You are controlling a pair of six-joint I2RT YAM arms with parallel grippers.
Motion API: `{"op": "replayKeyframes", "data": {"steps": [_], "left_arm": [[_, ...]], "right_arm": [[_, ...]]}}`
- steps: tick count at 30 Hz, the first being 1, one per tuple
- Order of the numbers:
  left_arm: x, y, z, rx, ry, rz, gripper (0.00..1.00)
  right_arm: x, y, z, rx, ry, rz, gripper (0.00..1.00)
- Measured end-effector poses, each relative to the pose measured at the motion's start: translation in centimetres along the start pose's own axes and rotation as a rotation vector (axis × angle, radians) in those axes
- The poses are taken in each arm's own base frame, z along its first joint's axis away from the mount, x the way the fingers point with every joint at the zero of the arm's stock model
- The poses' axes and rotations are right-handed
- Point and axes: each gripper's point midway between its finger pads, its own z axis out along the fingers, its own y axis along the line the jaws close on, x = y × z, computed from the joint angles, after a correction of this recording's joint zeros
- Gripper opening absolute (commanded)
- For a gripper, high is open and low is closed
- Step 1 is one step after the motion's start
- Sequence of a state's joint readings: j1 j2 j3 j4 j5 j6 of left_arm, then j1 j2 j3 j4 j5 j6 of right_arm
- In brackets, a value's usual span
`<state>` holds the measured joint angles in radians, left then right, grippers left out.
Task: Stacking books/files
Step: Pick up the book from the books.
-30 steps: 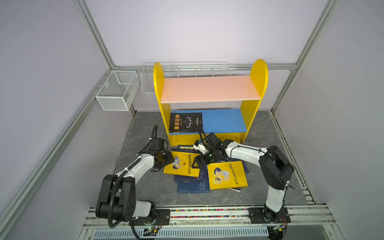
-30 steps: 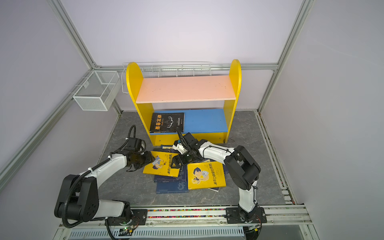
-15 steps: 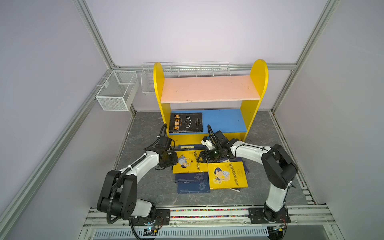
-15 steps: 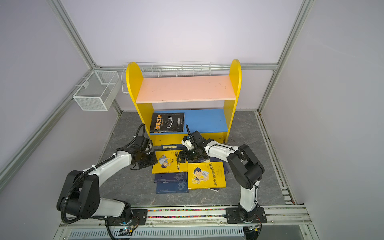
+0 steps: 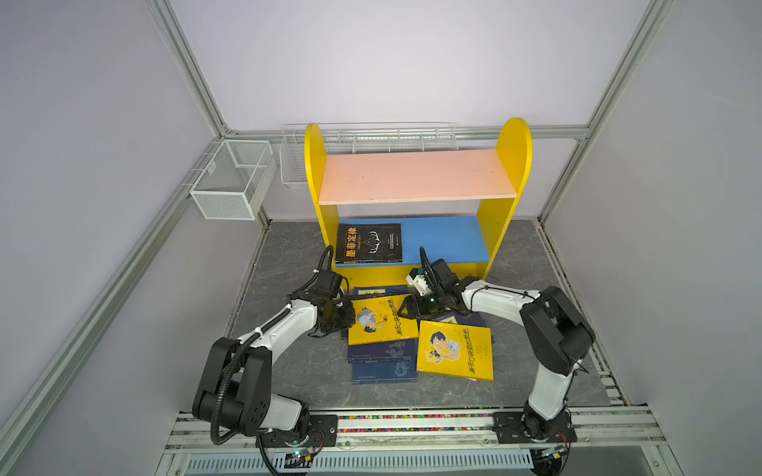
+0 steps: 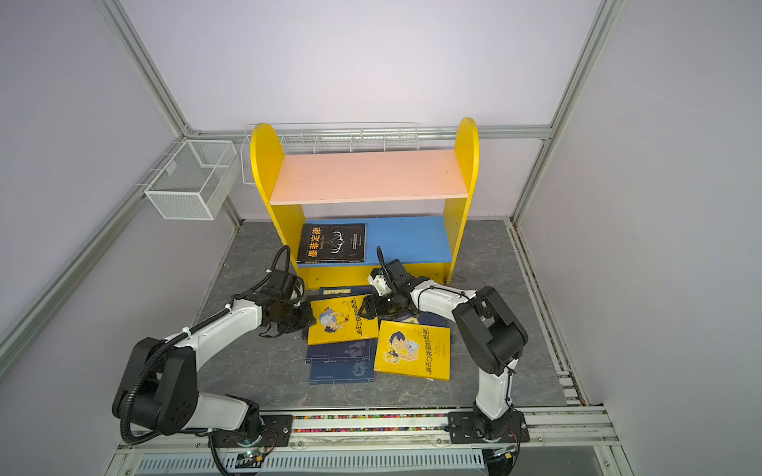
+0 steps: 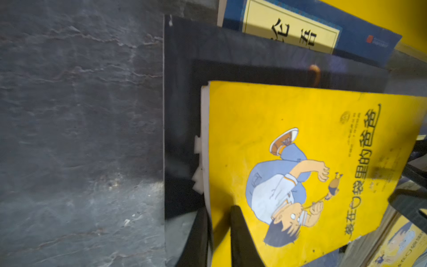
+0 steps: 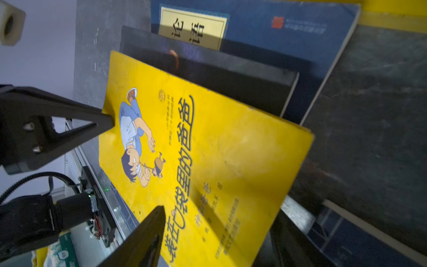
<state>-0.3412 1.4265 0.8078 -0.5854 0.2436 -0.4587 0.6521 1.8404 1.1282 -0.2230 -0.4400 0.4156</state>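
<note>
Entry: I found the left gripper (image 5: 345, 320) at the left edge of the yellow book (image 5: 381, 321). In the left wrist view its fingers (image 7: 242, 235) stood nearly together, one over the cover and one under it, with the book's edge pinched between them. I logged this as a firm hold on the book.

The right gripper (image 5: 408, 310) was at the opposite edge of the same book. Its fingers (image 8: 143, 242) stood well apart with the cover's edge between them. I could not tell whether either one touched the cover.

The yellow book lay cover up, cartoon boy showing, on the pile on the grey counter (image 5: 288, 268) just in front of the bookshelf (image 5: 508, 165). In the right wrist view it looked tilted, raised off a black book (image 8: 231, 76) beneath it. A navy book with a pale-yellow label (image 7: 360, 34) lay under that one, nearest the shelf.

A second yellow book (image 5: 455, 350) lay just beside the first, toward the right arm's base. Two navy books (image 5: 383, 364) stuck out from under the yellow book on the near side. A black book with a gold title (image 5: 368, 243) lay flat at the left end of the blue lower shelf (image 5: 445, 239).
</note>
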Motion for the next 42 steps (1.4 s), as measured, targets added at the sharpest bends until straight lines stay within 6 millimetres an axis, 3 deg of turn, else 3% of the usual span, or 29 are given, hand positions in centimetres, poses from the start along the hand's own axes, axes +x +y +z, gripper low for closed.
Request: {"op": "replayKeyframes", "data": {"steps": [6, 9, 12, 16, 21, 23, 27, 29, 32, 36, 42], "left_arm": [[0.0, 0.0, 0.0, 0.0, 0.001, -0.001, 0.0], [0.0, 0.0, 0.0, 0.001, 0.002, -0.003, 0.0], [0.1, -0.1, 0.1, 0.005, 0.006, -0.004, 0.0], [0.1, -0.1, 0.1, 0.008, 0.006, -0.004, 0.0], [0.1, -0.3, -0.1, 0.019, 0.006, -0.004, 0.0], [0.2, -0.4, -0.3, 0.022, 0.006, -0.004, 0.0], [0.2, -0.1, -1.3, 0.033, -0.004, -0.029, 0.28], [-0.3, 0.0, -2.3, 0.082, -0.025, -0.076, 0.45], [-1.0, -0.3, -4.3, 0.173, -0.07, -0.137, 0.62], [-1.3, -1.8, -5.8, 0.266, -0.093, -0.132, 0.69], [0.7, -1.2, -4.3, 0.274, -0.028, -0.159, 0.74]], "right_arm": [[-0.8, 1.7, -2.0, -0.023, -0.054, -0.037, 0.63], [-1.3, 3.2, -3.0, -0.049, -0.081, -0.066, 0.55], [-1.4, 4.4, -3.2, -0.071, -0.095, -0.097, 0.49], [-1.5, 4.5, -3.2, -0.062, -0.105, -0.104, 0.47], [-2.2, 3.9, -2.8, -0.03, -0.133, -0.102, 0.19], [-2.5, 3.5, -2.5, -0.013, -0.145, -0.102, 0.12], [-2.6, 3.2, -2.4, -0.009, -0.15, -0.116, 0.07], [-2.7, 3.8, -2.4, -0.046, -0.153, -0.125, 0.07], [-2.7, 4.8, -2.9, -0.12, -0.155, -0.123, 0.07], [-2.5, 5.6, -4.3, -0.204, -0.166, -0.105, 0.07], [-2.0, 5.7, -5.0, -0.265, -0.167, -0.061, 0.07]]}}
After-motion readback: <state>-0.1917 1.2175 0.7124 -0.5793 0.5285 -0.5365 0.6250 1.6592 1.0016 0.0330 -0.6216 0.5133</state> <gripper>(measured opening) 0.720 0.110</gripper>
